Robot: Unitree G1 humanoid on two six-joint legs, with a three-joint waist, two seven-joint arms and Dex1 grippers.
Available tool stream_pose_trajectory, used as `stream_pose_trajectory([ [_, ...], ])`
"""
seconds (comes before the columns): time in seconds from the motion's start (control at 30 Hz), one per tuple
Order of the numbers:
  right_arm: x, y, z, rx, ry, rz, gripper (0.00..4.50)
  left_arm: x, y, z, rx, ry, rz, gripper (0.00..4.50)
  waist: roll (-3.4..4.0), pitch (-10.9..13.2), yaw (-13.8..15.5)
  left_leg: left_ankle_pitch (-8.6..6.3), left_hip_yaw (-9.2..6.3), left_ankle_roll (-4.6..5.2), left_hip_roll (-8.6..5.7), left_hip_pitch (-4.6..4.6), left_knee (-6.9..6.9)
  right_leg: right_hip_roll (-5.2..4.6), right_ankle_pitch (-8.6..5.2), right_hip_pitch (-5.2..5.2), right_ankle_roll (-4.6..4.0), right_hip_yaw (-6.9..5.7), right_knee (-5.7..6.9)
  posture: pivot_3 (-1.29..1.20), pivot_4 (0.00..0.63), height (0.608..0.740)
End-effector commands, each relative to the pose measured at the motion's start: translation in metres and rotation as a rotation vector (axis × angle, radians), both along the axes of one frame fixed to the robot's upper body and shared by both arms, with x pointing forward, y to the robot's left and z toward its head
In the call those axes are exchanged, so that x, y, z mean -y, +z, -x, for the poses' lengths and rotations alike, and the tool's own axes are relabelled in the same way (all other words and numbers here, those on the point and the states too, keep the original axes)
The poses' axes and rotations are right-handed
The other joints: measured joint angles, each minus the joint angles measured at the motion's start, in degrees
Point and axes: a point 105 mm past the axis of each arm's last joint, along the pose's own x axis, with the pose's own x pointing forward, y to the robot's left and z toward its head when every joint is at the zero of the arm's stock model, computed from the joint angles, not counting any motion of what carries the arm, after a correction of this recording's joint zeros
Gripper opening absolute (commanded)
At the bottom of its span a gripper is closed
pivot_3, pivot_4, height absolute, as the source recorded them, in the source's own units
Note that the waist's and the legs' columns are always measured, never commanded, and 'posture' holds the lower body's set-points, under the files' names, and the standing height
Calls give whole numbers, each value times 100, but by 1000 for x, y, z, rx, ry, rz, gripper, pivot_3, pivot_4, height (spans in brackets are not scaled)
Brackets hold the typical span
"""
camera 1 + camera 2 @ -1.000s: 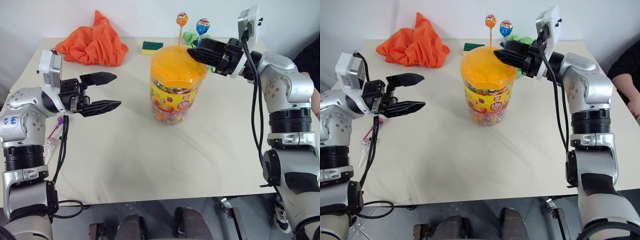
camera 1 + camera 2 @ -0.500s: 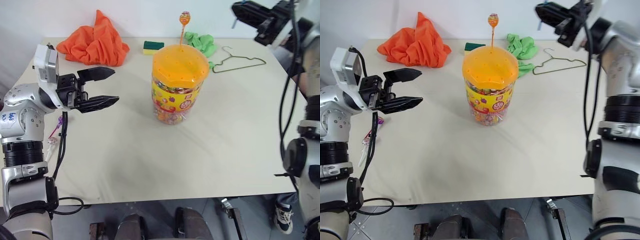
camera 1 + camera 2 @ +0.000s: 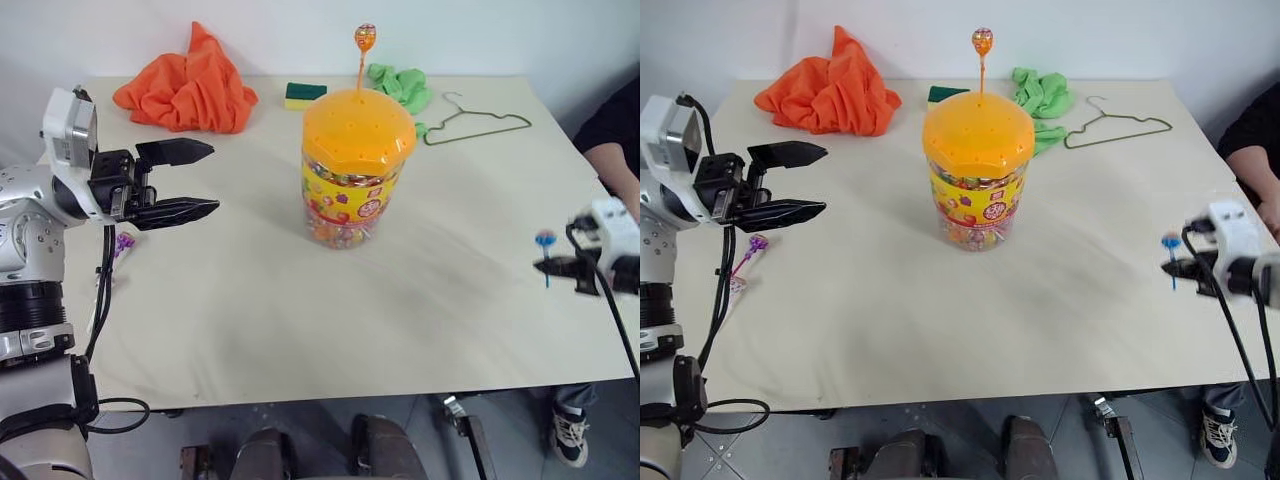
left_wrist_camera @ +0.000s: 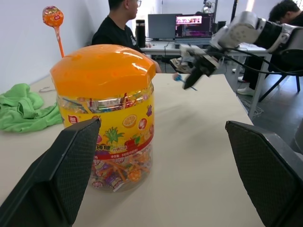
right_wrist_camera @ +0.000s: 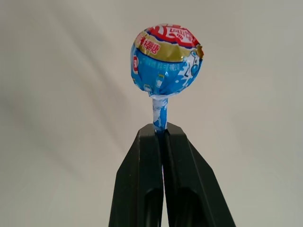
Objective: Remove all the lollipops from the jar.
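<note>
The jar (image 3: 358,170) stands mid-table, a clear cylinder with a domed orange lid. An orange lollipop (image 3: 365,38) sticks up from the lid's far side. My right gripper (image 3: 548,265) hangs low over the table's right edge, shut on the stick of a blue lollipop (image 5: 165,59), which it holds upright above the tabletop. Left of the jar and well apart from it, my left gripper (image 3: 213,178) hovers open and empty, pointing at the jar (image 4: 106,109). A purple lollipop (image 3: 757,243) lies on the table below the left gripper.
An orange cloth (image 3: 185,85), a green-and-yellow sponge (image 3: 304,94), a green cloth (image 3: 400,85) and a wire hanger (image 3: 475,118) lie along the table's far side. A person's arm (image 3: 615,130) shows at the right edge.
My right gripper pulled the blue lollipop up out of the lid, then swung right and down to the table's right edge with it. The left gripper drew back a little to the left and stayed open.
</note>
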Motion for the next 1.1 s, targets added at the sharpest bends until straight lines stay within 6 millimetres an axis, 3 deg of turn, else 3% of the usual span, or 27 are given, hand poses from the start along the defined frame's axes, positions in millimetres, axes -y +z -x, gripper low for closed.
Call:
stream_pose_trajectory([
  [0.03,14,-4,3,32,-102,1,47,-4,6,4,22,-2,8,4500,0,0,-10,0,1,0,0,2,1,0,0,0,0,1,1,0,150,740],
  [0.1,15,-10,3,36,-118,-10,47,-3,5,4,22,-4,9,4500,0,0,-7,0,5,0,1,4,1,2,0,0,0,5,0,0,150,740],
  [0.2,12,-15,3,48,-125,-27,715,-1,5,3,23,-6,11,4500,0,0,-3,0,6,0,1,4,1,2,0,0,0,8,0,0,150,740],
  [0.3,7,-10,4,70,-105,-29,1725,-1,6,3,24,-8,11,4500,0,0,19,0,6,0,0,4,2,1,0,1,0,8,-1,0,150,740],
  [0.43,1,20,9,179,-47,-13,3158,-1,6,2,25,-9,11,4500,0,0,28,0,6,0,0,4,3,1,0,1,0,9,-1,0,150,740],
  [0.57,-24,67,16,334,111,-28,4475,-1,6,2,24,-8,13,4500,0,0,29,0,6,0,0,4,3,2,0,1,0,9,-1,0,150,740],
  [0.7,-73,123,17,505,361,-53,4475,-1,8,0,26,-6,15,4500,0,0,13,0,6,0,0,6,5,3,0,1,0,10,0,0,150,740],
  [0.8,-109,158,4,616,513,-76,4475,0,10,-3,35,-4,18,4500,0,0,-12,0,6,0,1,7,4,4,0,1,0,11,0,0,150,740],
  [1.1,-192,183,-70,698,740,-171,4475,2,13,-6,64,10,41,4500,1,1,-52,0,15,0,0,9,-2,4,0,-5,0,13,5,0,150,740],
])
